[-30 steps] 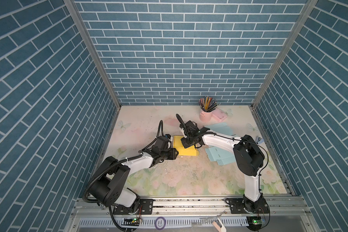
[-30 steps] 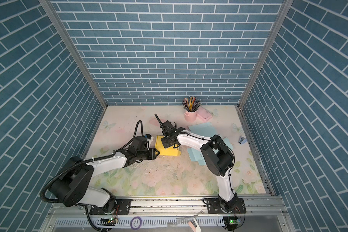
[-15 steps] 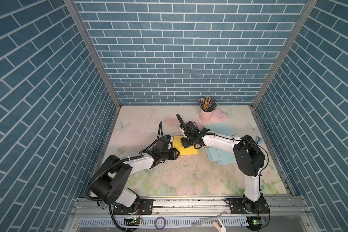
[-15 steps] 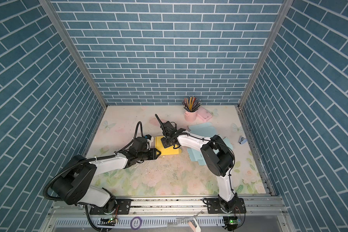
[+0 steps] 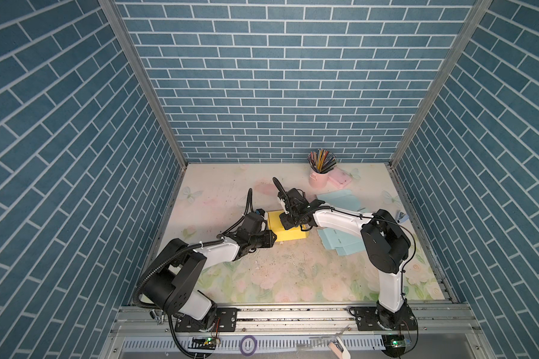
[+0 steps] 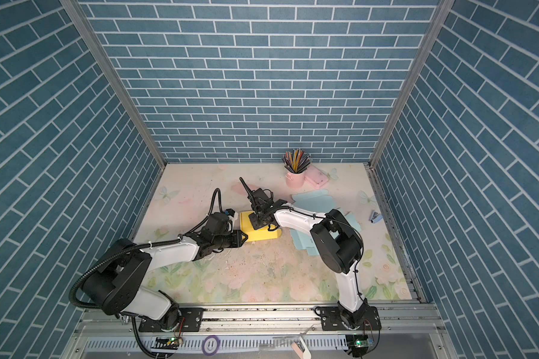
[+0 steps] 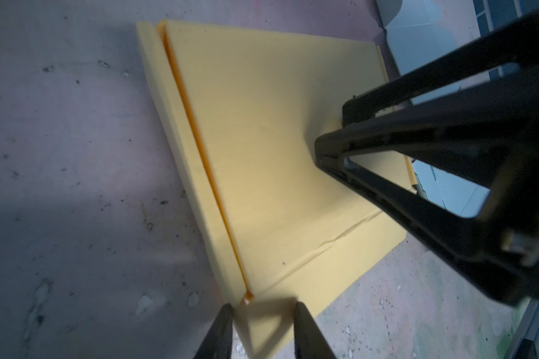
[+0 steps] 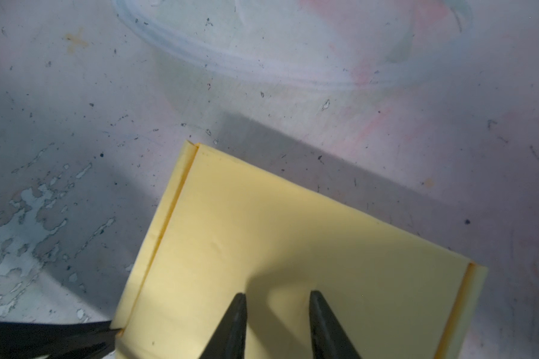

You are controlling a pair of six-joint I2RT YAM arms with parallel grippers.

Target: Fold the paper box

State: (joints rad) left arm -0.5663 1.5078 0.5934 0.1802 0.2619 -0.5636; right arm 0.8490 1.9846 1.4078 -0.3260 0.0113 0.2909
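The yellow paper box is laid flat near the middle of the table. Its top panel is touched by the right gripper, whose jaws are parted with nothing between them. One corner is straddled by the left gripper; whether it is pinched cannot be told. Blue paper sheets are spread just beside the box.

The yellow paper box lies flat on the table, 2 side flaps apparently folded up.

white links, black joints, cables
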